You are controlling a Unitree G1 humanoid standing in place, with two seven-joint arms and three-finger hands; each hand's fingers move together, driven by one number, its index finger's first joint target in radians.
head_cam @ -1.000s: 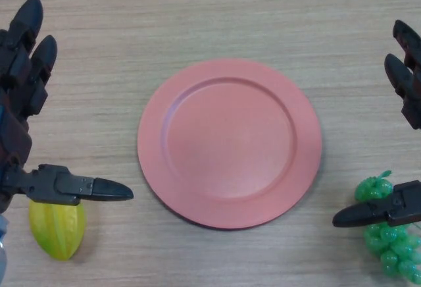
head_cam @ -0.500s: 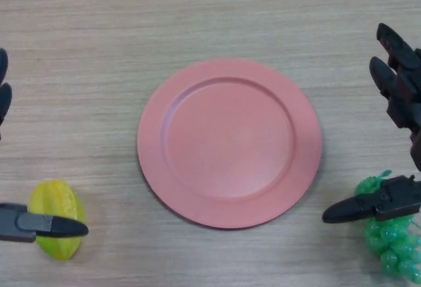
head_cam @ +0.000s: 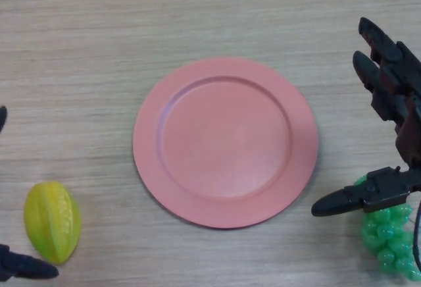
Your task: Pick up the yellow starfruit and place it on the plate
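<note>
The yellow starfruit (head_cam: 52, 220) lies on the wooden table at the lower left, free of any hand. The pink plate (head_cam: 148, 162) sits empty in the middle of the table. My left hand (head_cam: 23, 268) shows only as a thumb tip at the bottom left corner, just below the starfruit, and a finger tip at the left edge. My right hand (head_cam: 395, 103) is open at the right edge, right of the plate, fingers straight and thumb pointing left above the table.
A bunch of green grapes (head_cam: 389, 235) lies at the lower right, partly under my right thumb. The table surface is light wood grain.
My left hand has drawn back to the left and down, uncovering the starfruit. My right hand has moved left toward the plate. The starfruit and plate rest as before.
</note>
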